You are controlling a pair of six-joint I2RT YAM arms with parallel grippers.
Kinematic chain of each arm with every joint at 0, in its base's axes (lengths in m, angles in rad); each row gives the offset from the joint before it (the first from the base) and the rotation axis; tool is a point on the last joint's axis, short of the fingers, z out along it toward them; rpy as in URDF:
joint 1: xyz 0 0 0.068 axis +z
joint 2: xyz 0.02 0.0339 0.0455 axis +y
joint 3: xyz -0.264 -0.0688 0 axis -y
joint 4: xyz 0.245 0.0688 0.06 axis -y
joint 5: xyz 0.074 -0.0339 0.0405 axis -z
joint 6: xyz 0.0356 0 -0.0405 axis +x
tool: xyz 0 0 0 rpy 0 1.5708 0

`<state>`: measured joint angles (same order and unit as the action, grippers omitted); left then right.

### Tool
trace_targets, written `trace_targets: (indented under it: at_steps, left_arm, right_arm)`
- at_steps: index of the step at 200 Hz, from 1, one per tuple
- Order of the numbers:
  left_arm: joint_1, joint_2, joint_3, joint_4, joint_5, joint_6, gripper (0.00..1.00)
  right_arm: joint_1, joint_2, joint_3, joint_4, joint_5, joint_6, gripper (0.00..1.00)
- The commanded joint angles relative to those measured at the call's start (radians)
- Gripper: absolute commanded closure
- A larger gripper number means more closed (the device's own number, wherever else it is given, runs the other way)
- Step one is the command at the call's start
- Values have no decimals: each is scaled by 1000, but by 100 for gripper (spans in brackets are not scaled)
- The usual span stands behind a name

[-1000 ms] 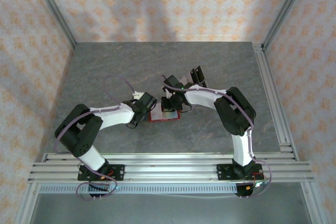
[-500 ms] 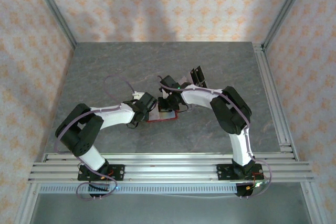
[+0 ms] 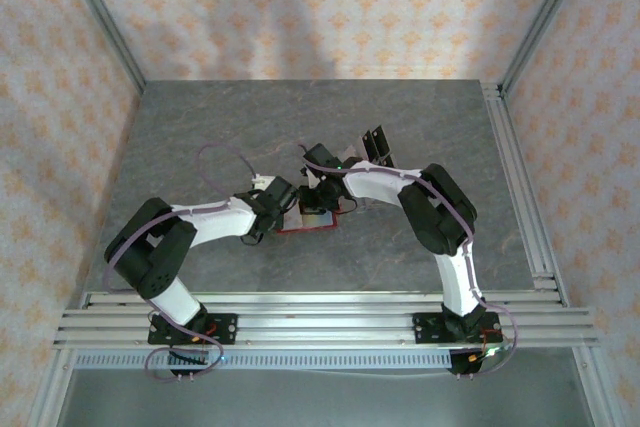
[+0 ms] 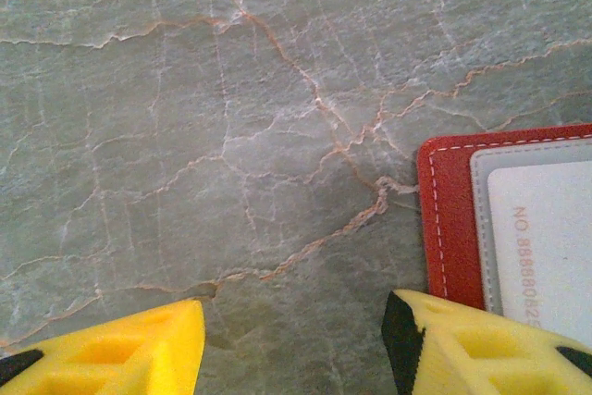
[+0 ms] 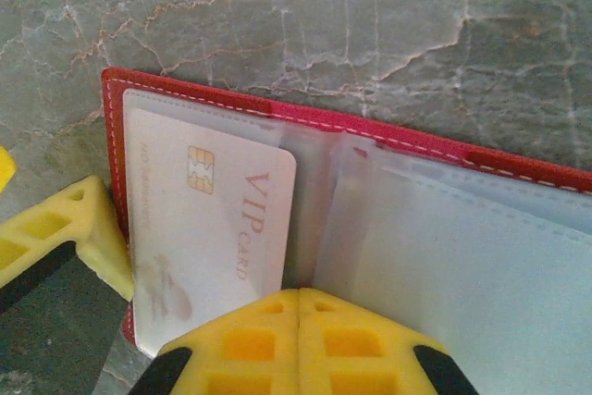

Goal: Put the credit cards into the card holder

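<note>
Right wrist view: the right gripper (image 5: 298,307) has its two yellow fingers pressed flat together with nothing seen between them, their tips at the fold of the open card holder (image 5: 416,143). Just left of them a pale, glossy credit card (image 5: 213,219), round-cornered, with a gold chip and "VIP card" lettering, lies in the holder's left half. Whether it is fully seated in the pocket I cannot tell. A clear plastic sleeve (image 5: 481,256), cloudy and creased, covers the right half. The holder is red with white stitching and lies flat on the grey, veined, stone-patterned table (image 5: 388,16).

Left wrist view: the left gripper (image 4: 291,344) stands parted and grips nothing. One ribbed yellow finger (image 4: 481,349) overlaps the holder's red edge, the other is over bare table.

Top external view: both arms bend at the elbow and reach inward, their wrists meeting over the holder at mid-table.
</note>
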<state>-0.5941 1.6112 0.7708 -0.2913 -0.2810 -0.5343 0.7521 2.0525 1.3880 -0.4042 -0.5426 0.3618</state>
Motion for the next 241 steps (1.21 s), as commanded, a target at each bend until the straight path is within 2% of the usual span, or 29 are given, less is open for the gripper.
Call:
trace_targets:
  at_steps: [1, 15, 40, 52, 95, 122, 188, 241]
  left_arm:
    - [3, -56, -23, -32, -44, -21, 43]
    - [3, -90, -17, -43, -40, -21, 43]
    - [2, -103, 26, -54, -17, -8, 43]
    - [1, -86, 57, -55, -6, -6, 43]
    - [-33, 34, 170, -55, 10, 39, 43]
    - [-41, 81, 184, -63, -5, 24, 44]
    - [-42, 88, 117, -45, -20, -23, 44]
    - [-42, 84, 117, -39, -18, -21, 44]
  right_arm:
    - [-3, -55, -19, -3, -7, 2, 97]
    - [-15, -104, -31, -5, 3, 5, 91]
    - [-39, -177, -61, -21, 46, 9, 75]
    - [-50, -198, -77, -30, 67, 5, 71]
    - [-88, -207, -145, -13, 83, 8, 69]
    - [-92, -206, -162, -15, 88, 6, 62]
    - [-90, -224, -201, -21, 59, 6, 61]
    - [-55, -297, -288, 10, 59, 46, 61]
